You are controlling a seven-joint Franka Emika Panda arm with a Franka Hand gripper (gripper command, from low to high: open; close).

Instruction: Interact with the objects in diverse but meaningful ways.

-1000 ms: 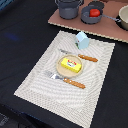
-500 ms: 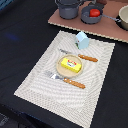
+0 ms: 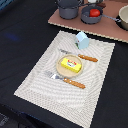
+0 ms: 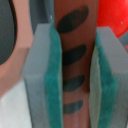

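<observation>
Between the green-padded fingers (image 4: 53, 90) of the gripper (image 4: 74, 75) in the wrist view runs a brown strip marked with dark oval patches, most likely the toy sausage (image 4: 75, 55). Both pads lie right along its sides, so I judge the gripper pinched on it, though the blur makes true contact hard to confirm. A red rounded shape (image 4: 111, 20) sits beyond it, possibly the tomato, with a pinkish board surface behind. Only the gripper's tip shows in the exterior view, at the top edge.

There, the tomato (image 3: 94, 12) rests in a shallow grey pot (image 3: 90, 18) on a pinkish board (image 3: 65, 21) at the far edge, beside a taller grey pot (image 3: 68, 9) and part of a third vessel (image 3: 123, 17) at the exterior view's right. The sausage just shows at the top of this view.

Nearer, a pale woven placemat (image 3: 45, 80) is laid like a meal setting. The yellow box (image 3: 71, 64) lies flat on a small round plate (image 3: 61, 72) at its middle. A wooden-handled knife (image 3: 80, 56) lies on the far side of the plate and a wooden-handled fork (image 3: 66, 80) on the near side. The pale blue carton (image 3: 82, 40) stands upright just past the knife, like a drink set by the plate.

The grip across the sausage's narrow width suits lowering it, perhaps into the shallow grey pot.
</observation>
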